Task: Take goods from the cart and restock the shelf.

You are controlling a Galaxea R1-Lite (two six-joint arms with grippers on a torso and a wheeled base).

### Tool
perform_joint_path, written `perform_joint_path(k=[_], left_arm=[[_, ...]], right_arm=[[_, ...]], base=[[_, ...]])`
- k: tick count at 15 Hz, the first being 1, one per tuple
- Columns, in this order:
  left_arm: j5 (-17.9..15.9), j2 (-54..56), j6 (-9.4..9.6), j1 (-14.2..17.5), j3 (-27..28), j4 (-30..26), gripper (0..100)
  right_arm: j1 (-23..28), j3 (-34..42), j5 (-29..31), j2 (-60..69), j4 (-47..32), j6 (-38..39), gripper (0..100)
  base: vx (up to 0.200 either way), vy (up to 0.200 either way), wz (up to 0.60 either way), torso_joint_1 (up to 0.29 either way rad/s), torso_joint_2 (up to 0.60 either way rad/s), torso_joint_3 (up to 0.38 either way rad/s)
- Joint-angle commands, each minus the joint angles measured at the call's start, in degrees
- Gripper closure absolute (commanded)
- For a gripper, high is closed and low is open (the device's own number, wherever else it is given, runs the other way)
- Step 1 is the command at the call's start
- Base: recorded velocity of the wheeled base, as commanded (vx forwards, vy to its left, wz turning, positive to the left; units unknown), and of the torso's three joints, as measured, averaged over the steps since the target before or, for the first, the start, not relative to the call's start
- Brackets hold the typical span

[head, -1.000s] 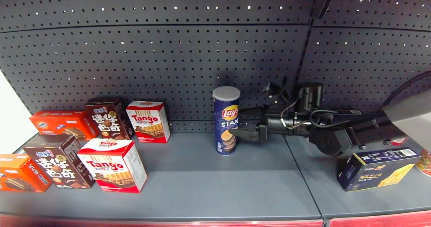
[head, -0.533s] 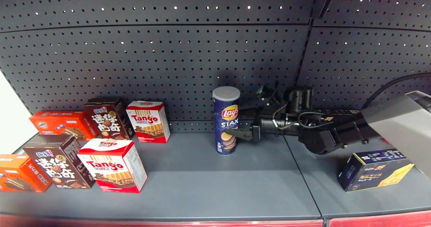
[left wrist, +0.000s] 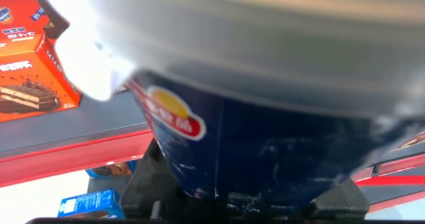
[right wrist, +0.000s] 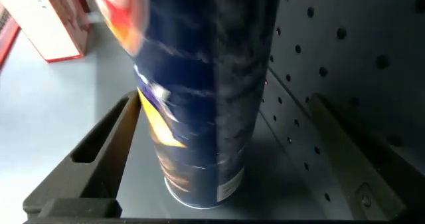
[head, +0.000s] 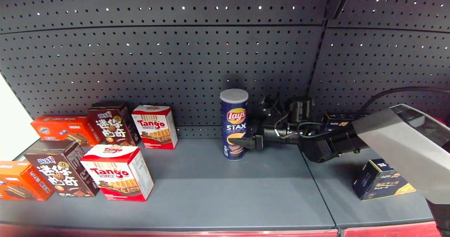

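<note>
The right pincer (right wrist: 226, 104) stands wide, one finger on each side of the can (head: 233, 124) with a gap showing on both sides, so it grips nothing. The can is upright on the shelf (head: 211, 187), near the middle and close to the holed back wall (head: 175, 61), with its grey lid on top. I judge it light and fairly stiff, a cardboard tube that would dent under a hard squeeze. Its glossy skin looks slippery. Being tall and narrow it should tip at a small sideways knock, so any hold belongs across the round wall around mid-height, with moderate force. The left pincer (left wrist: 239, 197) appears to be clamped on a second can (left wrist: 265, 144), though that close view is too blurred to be sure. Farther out, snack boxes (head: 119, 172) stand well apart to the left, and a dark box (head: 378, 180) lies to the right.
</note>
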State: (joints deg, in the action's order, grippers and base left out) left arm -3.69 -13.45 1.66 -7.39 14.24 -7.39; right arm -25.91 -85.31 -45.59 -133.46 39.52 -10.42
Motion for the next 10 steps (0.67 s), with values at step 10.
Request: perform_joint_path(k=[10], left_arm=[[0.1, 0.2, 0.01, 0.1, -0.4, -0.1, 100]], right_arm=[[-0.8, -3.8, 0.2, -4.5, -0.1, 0.2, 0]], base=[[0.000, 0.000, 0.00, 0.000, 0.00, 0.000]])
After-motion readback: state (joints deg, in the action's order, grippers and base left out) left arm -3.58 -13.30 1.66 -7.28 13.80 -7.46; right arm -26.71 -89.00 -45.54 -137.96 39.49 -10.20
